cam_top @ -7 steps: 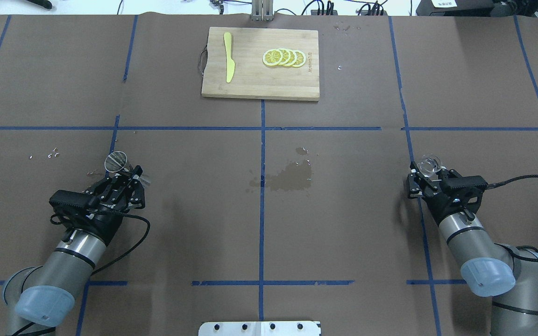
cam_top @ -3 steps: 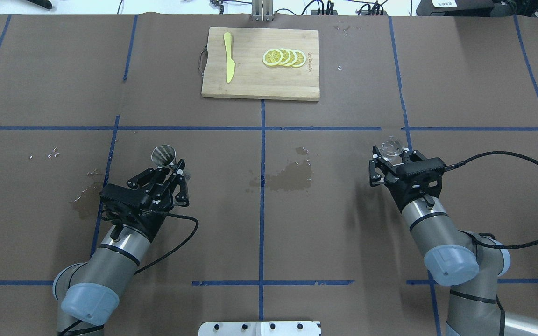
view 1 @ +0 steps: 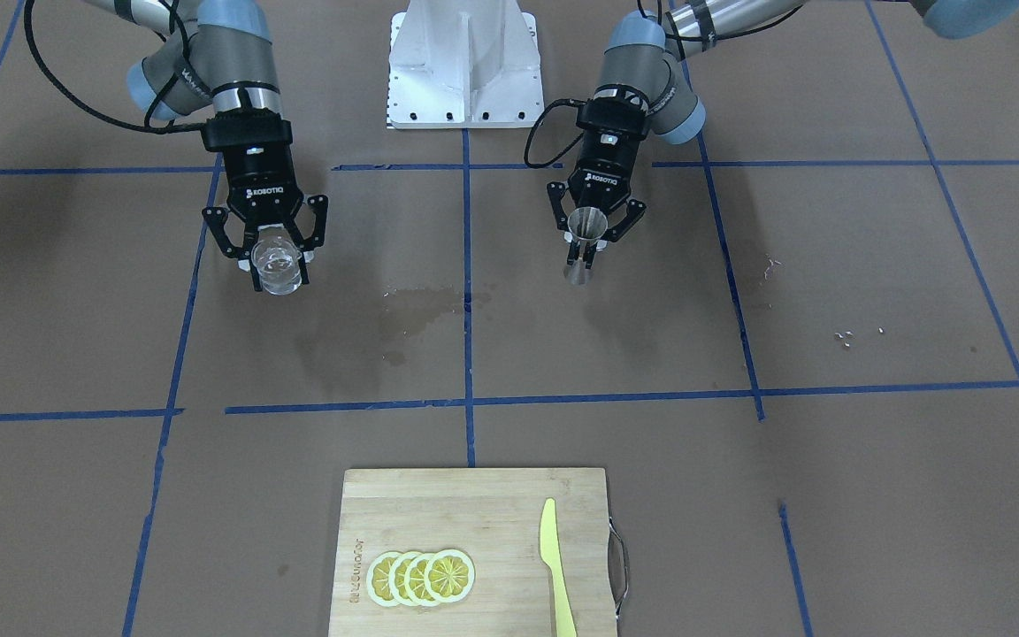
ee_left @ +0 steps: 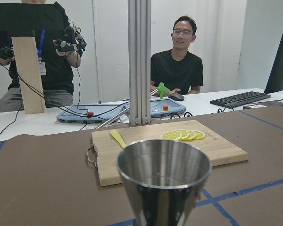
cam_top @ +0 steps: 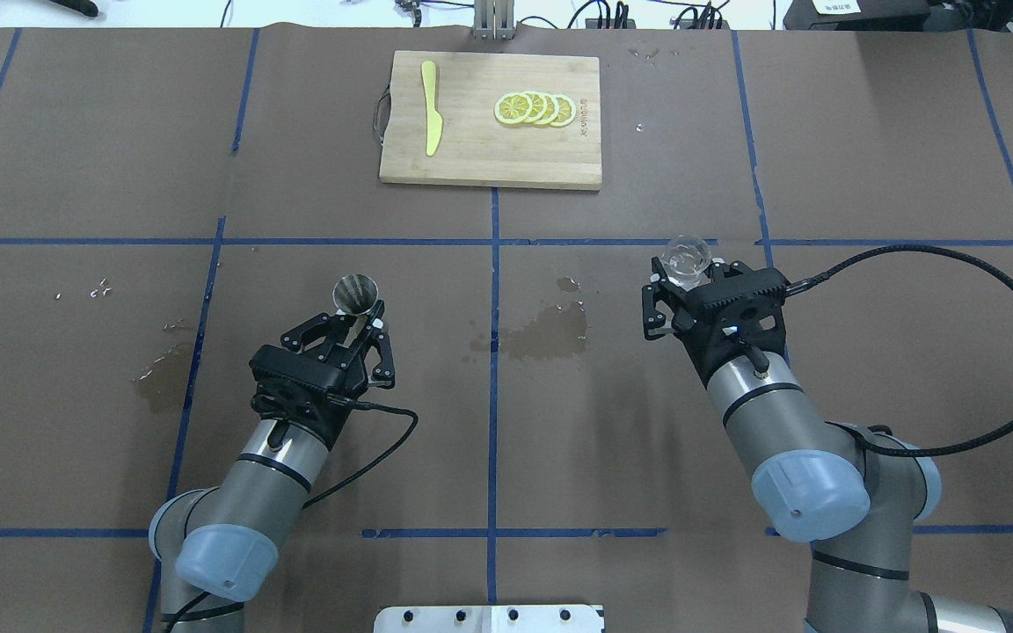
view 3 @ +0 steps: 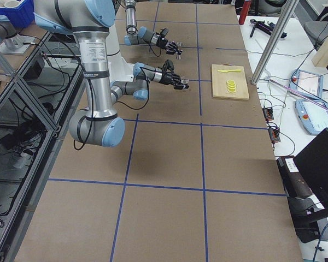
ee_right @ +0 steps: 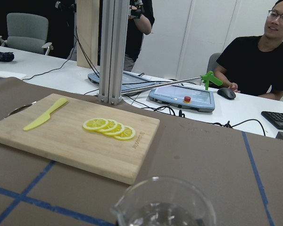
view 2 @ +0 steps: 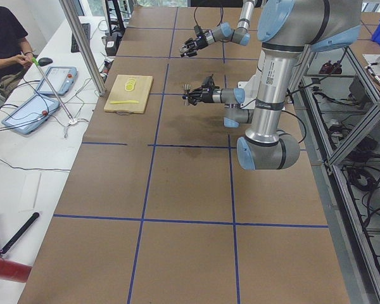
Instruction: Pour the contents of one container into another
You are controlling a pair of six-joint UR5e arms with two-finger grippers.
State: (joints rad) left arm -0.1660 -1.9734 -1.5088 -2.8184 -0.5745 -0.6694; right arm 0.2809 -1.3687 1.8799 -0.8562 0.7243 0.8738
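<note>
My left gripper (cam_top: 364,318) is shut on the waist of the grey steel jigger (cam_top: 355,293), which it holds upright above the table, left of the centre line. From the front, the jigger (view 1: 586,230) hangs between the left gripper's (view 1: 589,246) fingers; its open cone (ee_left: 163,176) fills the left wrist view. My right gripper (cam_top: 687,277) is shut on the clear glass cup (cam_top: 685,257), also upright and lifted, right of centre. The cup (view 1: 278,263) holds some clear liquid, seen in its rim (ee_right: 165,202) too. The two containers are well apart.
A wooden cutting board (cam_top: 471,154) lies at the far middle with a yellow knife (cam_top: 430,105) and lemon slices (cam_top: 535,109). A wet patch (cam_top: 550,334) darkens the table between the grippers, and another one (cam_top: 159,378) lies left. Operators sit beyond the far edge.
Both arms have swung inward toward the centre line and slightly forward, the left carrying the jigger rightward, the right carrying the glass cup leftward. Both grips stay unchanged.
</note>
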